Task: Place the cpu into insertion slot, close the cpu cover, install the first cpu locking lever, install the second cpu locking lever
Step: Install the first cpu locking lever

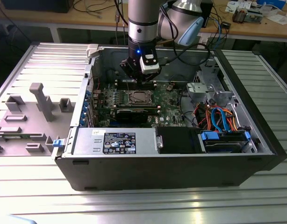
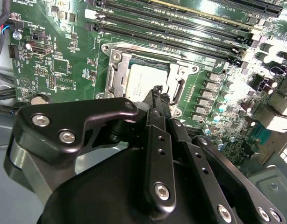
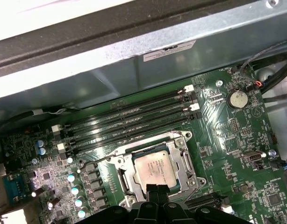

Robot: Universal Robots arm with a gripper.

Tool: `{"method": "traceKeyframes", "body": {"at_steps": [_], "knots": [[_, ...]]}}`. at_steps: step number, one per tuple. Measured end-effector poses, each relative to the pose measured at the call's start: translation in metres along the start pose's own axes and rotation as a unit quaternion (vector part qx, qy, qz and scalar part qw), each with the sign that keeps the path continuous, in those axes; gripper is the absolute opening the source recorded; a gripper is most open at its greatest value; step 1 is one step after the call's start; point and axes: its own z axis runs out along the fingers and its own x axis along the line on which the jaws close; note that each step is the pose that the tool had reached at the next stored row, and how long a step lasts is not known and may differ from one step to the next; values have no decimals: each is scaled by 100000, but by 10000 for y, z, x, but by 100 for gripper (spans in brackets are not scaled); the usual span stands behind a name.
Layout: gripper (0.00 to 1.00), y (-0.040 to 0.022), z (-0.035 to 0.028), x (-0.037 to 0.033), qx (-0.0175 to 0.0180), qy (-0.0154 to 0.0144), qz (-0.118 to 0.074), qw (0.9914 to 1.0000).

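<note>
1. End effector. The gripper [image 1: 142, 82] hangs from the arm inside the open computer case [image 1: 157, 173], low over the motherboard [image 3: 227, 144]. In both wrist views its two black fingers [image 2: 155, 94] are pressed together with nothing pinched between them. The tips sit just above the near edge of the socket area [image 3: 157, 189]. I cannot tell whether they touch the metal there.

2. Task item. The cpu [image 3: 155, 169] is seated in the insertion slot [image 3: 184, 138], silvery top facing up and lying flat and square to the rim. In the second wrist view the cpu [image 2: 144, 80] shows directly beyond the fingertips.

3. Cover. The cpu cover [image 3: 126, 177] lies down flat over the slot, and the chip's top shows through its square window.

4. Lever. A thin wire lever [image 3: 97, 159] runs along the side of the slot that faces the memory slots [image 3: 129, 119] — I cannot tell whether it is latched.

5. Surroundings. In the exterior view the slot lies between the gripper and the graphics card [image 1: 134, 113]. The power supply [image 1: 113, 140] fills the near wall of the case, which rests on a ribbed metal table [image 1: 134, 205]. A coin cell [image 3: 238, 99] sits on the board — well apart from the slot.
</note>
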Motion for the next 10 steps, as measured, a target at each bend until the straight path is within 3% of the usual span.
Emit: {"method": "traceKeyframes", "body": {"at_steps": [10], "knots": [[11, 0, 0, 0, -10, -5, -590, 99998]]}}
